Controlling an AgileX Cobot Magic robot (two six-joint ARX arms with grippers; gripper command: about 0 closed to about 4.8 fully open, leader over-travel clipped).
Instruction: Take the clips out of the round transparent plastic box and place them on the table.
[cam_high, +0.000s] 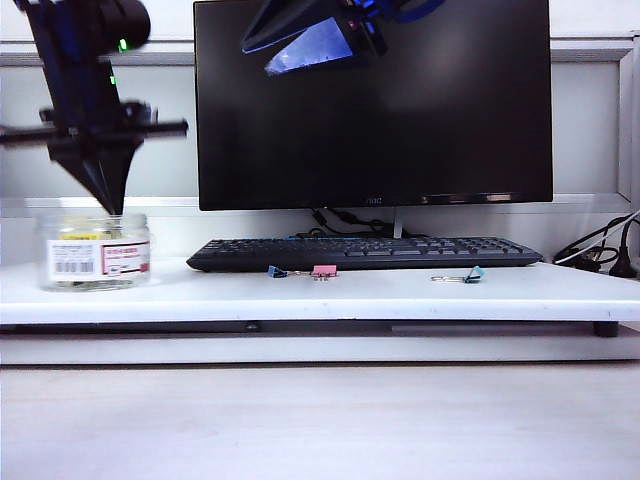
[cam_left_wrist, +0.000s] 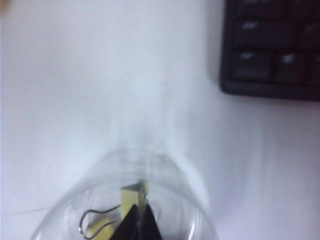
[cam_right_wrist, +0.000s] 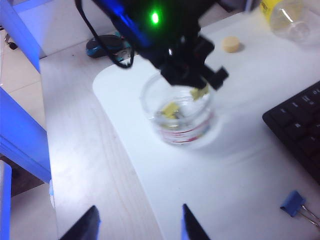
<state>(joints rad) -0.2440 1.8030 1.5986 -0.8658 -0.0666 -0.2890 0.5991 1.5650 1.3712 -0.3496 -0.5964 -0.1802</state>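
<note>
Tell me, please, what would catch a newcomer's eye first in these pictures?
Probably the left gripper, dipped into the round transparent plastic box at the left end of the table, its jaws shut on a yellow clip. Next, the big dark monitor behind the black keyboard, with pink and blue clips lying before it. The right gripper hangs open, high above the table.
</note>
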